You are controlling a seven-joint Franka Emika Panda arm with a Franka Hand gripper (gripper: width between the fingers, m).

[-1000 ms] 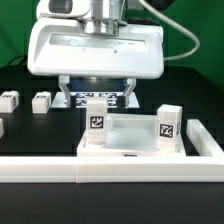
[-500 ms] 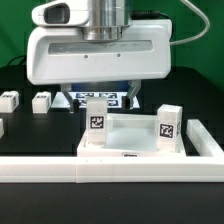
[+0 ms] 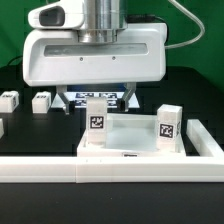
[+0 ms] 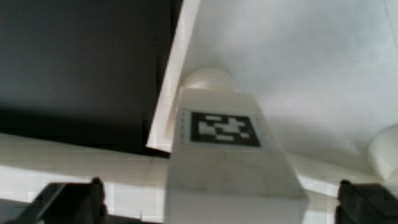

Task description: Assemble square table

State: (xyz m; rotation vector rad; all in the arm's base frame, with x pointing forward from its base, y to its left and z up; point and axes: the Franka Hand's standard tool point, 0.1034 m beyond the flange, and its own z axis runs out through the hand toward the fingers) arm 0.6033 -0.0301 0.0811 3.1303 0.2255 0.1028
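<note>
The square table's white slab [image 3: 135, 142] lies against the border rail, with two tagged white legs standing upright in it, one at the exterior view's left [image 3: 96, 122] and one at the right [image 3: 168, 124]. My gripper [image 3: 98, 101] hangs open around the top of the left leg, a dark finger on each side and touching nothing. In the wrist view the tagged leg [image 4: 222, 130] stands on the slab [image 4: 302, 50] midway between the open gripper [image 4: 217, 205] fingers [image 4: 71, 203], well clear of both.
Two loose tagged leg blocks [image 3: 41, 101] [image 3: 9, 100] sit on the black table at the exterior view's left. The marker board [image 3: 97, 96] lies behind the slab under the gripper. The long white border rail [image 3: 110, 172] runs along the front.
The gripper's body has drifted slightly toward the exterior view's left and a little lower. Its jaws stay open, and the slab and legs have not moved.
</note>
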